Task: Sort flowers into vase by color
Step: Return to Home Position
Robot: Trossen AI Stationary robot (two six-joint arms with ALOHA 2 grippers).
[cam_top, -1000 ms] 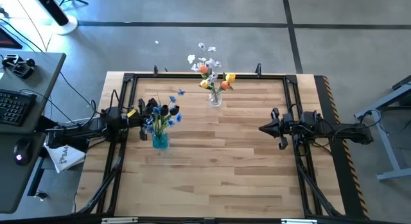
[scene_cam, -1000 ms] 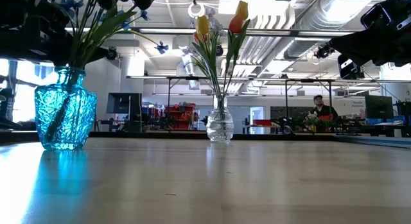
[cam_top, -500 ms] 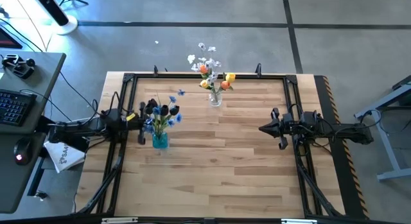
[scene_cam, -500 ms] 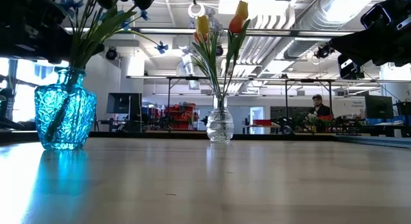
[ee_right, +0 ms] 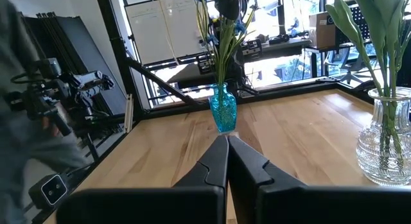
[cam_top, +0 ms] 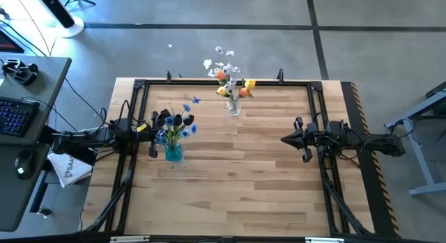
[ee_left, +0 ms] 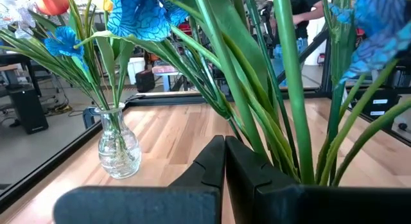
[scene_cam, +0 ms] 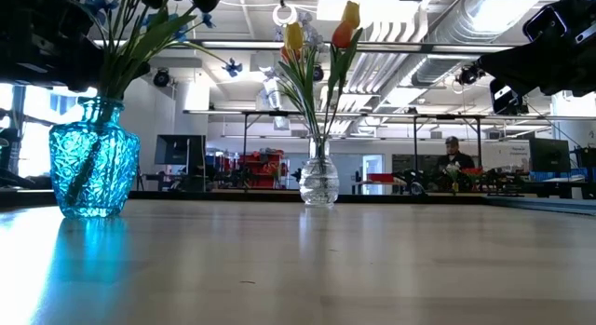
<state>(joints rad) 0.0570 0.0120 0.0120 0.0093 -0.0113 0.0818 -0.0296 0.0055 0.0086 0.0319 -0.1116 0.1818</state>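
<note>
Jaws clenched on nothing, both arms. Our left gripper [ee_left: 225,161] sits just beside the blue vase [cam_top: 173,153], whose dark and blue flowers [cam_top: 175,122] crowd its wrist view; our right gripper [ee_right: 227,161] is well apart. Yellow and orange flowers [cam_top: 235,85] stand in the clear vase [cam_top: 233,107]

An open robotics lab: exposed ceiling ducts [scene_cam: 419,27], bare concrete floor [cam_top: 209,20], distant workbenches [scene_cam: 251,167], and a desk keyboard [cam_top: 14,115].

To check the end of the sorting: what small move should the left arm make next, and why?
Probably draw the left claw straight back from the blue vase. It is shut and empty, right at the stems; no flower lies on the table, and the right claw rests at its own side.
</note>
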